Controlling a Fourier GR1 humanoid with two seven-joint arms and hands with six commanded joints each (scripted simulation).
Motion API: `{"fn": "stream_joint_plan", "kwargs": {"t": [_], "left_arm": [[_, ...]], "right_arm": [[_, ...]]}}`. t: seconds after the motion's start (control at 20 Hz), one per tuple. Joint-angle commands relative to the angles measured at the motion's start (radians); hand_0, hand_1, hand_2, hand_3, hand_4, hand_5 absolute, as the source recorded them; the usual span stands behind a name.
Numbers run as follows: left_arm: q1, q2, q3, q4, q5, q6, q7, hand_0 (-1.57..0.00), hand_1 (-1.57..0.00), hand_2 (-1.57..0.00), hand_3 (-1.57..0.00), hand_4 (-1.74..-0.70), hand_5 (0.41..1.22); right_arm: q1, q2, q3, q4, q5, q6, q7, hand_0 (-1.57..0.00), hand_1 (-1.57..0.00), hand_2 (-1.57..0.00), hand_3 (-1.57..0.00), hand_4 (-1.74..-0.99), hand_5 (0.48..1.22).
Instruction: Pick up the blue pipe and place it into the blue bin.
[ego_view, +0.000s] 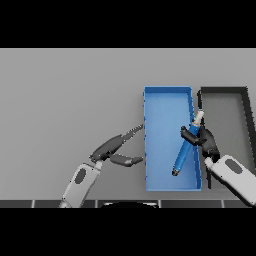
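The blue pipe (184, 151), with a white tip at its far end, slants over the inside of the blue bin (150, 140). My right hand (206, 141) reaches in over the bin's right wall, its fingers curled round the pipe's upper part. Whether the pipe's lower end touches the bin floor I cannot tell. My left hand (113, 148) hovers just left of the bin, fingers straight and thumb spread, holding nothing.
A black bin (246, 107) stands right next to the blue one, against its right wall. Bare grey table stretches to the left and behind both bins.
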Motion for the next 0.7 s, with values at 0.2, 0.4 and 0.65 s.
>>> {"fn": "stream_joint_plan", "kwargs": {"t": [0.2, 0.4, 0.65], "left_arm": [[0.012, 0.011, 0.007, -0.008, 0.006, -0.003, -0.002, 0.00, 0.00, 0.00, 0.00, -0.93, 0.496], [0.022, 0.014, 0.001, -0.012, 0.003, -0.003, -0.013, 0.00, 0.00, 0.00, 0.00, -0.93, 0.495], [0.008, 0.023, 0.014, 0.017, -0.001, -0.004, -0.032, 0.00, 0.00, 0.00, 0.00, -0.93, 0.495]], "right_arm": [[-0.094, -0.078, 0.145, 0.005, -0.076, 0.029, 0.000, -0.06, -0.06, -0.05, -0.02, -1.144, 0.759], [-0.105, -0.092, 0.175, -0.013, -0.067, 0.033, -0.002, -0.02, -0.02, -0.02, -0.01, -1.095, 0.718], [-0.121, -0.086, 0.181, 0.003, -0.062, 0.074, -0.014, -0.02, -0.02, -0.02, 0.00, -1.084, 0.714]]}}
